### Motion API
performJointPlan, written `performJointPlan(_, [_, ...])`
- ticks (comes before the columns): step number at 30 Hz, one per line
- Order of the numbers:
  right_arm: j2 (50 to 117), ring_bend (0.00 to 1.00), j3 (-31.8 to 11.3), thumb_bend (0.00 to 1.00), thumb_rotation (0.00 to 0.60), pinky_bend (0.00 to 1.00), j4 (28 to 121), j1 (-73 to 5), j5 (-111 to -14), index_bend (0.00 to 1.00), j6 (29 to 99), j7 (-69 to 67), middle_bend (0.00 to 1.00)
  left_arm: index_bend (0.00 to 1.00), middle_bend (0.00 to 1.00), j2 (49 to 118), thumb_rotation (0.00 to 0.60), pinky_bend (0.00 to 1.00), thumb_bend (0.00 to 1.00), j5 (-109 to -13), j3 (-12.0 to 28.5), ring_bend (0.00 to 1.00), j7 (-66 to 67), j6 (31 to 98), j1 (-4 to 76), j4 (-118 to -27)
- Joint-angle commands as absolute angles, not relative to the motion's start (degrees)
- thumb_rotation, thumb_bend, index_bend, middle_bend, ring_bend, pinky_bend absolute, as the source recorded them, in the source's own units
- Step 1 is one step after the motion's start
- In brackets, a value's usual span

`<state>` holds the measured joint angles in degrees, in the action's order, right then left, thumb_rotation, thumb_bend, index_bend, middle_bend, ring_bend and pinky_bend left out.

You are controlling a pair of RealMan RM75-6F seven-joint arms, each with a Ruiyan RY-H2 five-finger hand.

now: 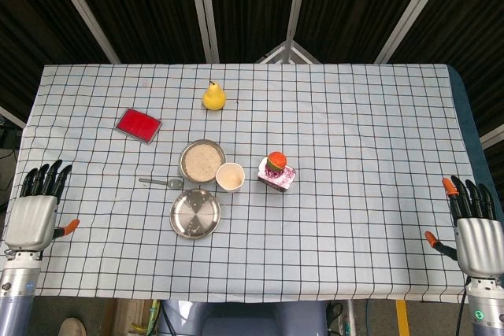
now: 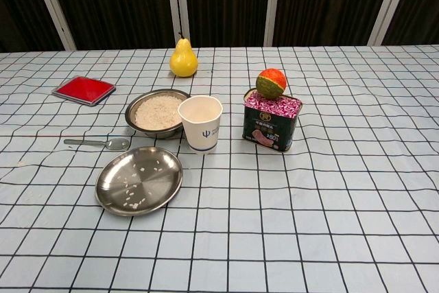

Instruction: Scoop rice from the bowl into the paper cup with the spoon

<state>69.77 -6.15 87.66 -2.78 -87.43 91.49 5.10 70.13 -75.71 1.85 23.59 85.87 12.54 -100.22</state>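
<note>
We see the bowl (image 2: 158, 112) near the middle of the checked tabletop (image 2: 343, 204), filled nearly to the rim with pale rice (image 2: 158, 110), and the paper cup (image 2: 200, 123) standing upright just beside it on the right — its white inside looks bare from the chest view. In front of both lies a shallow metal plate (image 2: 139, 180) with only a few stray grains scattered on it. The spoon (image 2: 98, 143) rests flat on the cloth left of the plate and just in front of the bowl, touched by neither hand. Right of the cup stands a tin can (image 2: 271, 123) with a small orange-and-green fruit (image 2: 271, 83) on top; a yellow pear (image 2: 183, 59) and a flat red box (image 2: 84, 90) sit farther back. Our left hand (image 1: 35, 212) and right hand (image 1: 475, 230) hover above the tabletop's outer edges, fingers spread, holding nothing — well apart from everything.
</note>
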Motion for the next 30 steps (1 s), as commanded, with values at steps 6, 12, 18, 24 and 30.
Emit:
performJointPlan(6, [69.7,0.0,-6.1,0.18,0.6,0.0,87.7,-2.8,-87.5,0.05,91.4,5.0,0.1,0.0,0.0,70.3,0.6,0.0,0.04,-75.3,2.5,0.0,24.4,84.9,12.7,-100.4])
performJointPlan(12, [69.8,0.0,-6.1,0.18,0.6,0.0,87.6,-2.8,-87.5,0.05,91.5,5.0,0.1,0.0,0.12,70.6,0.6,0.19,0.06,-72.9,4.6,0.16,26.9,82.3,14.8,-100.3])
performJointPlan(18, [69.7,0.0,-6.1,0.18,0.6,0.0,87.3,-2.9,-87.6,0.05,91.3,4.4,0.1,0.23,0.8,73.0,0.6,0.94,0.11,-68.3,8.3,0.89,29.6,76.3,19.6,-97.0])
performJointPlan(24, [69.9,0.0,-6.1,0.18,0.6,0.0,87.3,-2.7,-87.9,0.05,91.9,4.5,0.1,0.46,0.98,77.0,0.6,1.0,0.18,-60.6,11.6,1.0,32.2,68.4,25.0,-91.4])
performJointPlan(30, [70.1,0.0,-6.1,0.18,0.6,0.0,87.2,-2.7,-88.0,0.05,92.2,4.6,0.1,0.5,1.0,81.6,0.6,1.0,0.27,-56.1,12.7,1.0,36.1,64.4,29.1,-86.5])
